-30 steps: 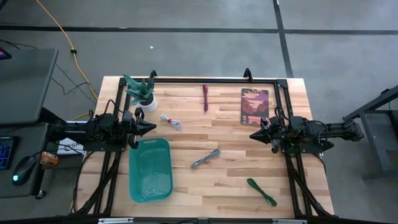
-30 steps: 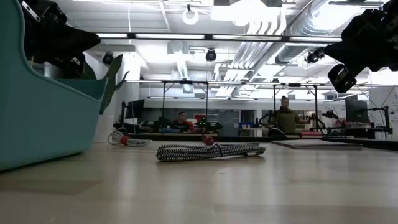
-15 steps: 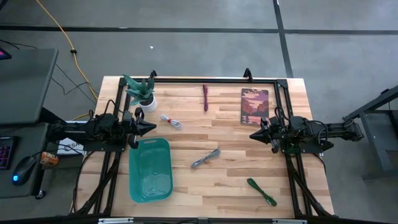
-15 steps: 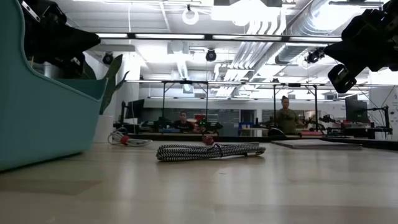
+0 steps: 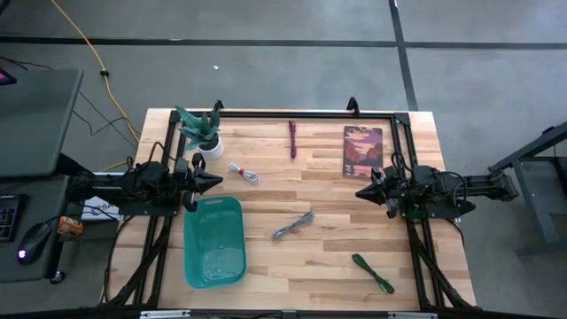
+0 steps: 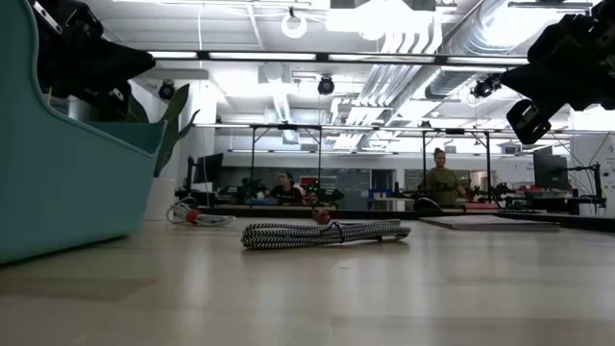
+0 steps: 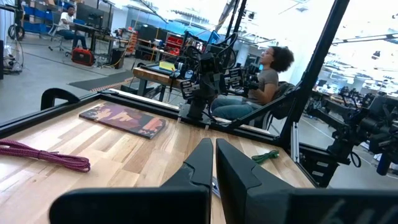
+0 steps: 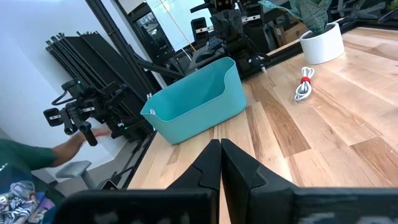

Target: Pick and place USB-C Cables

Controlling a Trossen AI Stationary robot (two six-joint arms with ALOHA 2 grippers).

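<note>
Four USB-C cables lie untouched; the white-and-red cable (image 5: 244,173) lies just inboard of the closed, empty left gripper (image 5: 215,181), long axis diagonal, well apart from the closed right gripper (image 5: 361,192).

Four bundled cables flat on wood — white-red (image 5: 244,173), maroon (image 5: 292,139), grey (image 5: 293,225), green (image 5: 373,273)

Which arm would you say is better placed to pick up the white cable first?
Probably the left. Its gripper sits close beside the white cable and the teal bin, while the right gripper waits across the table, nearer the green cable.
</note>
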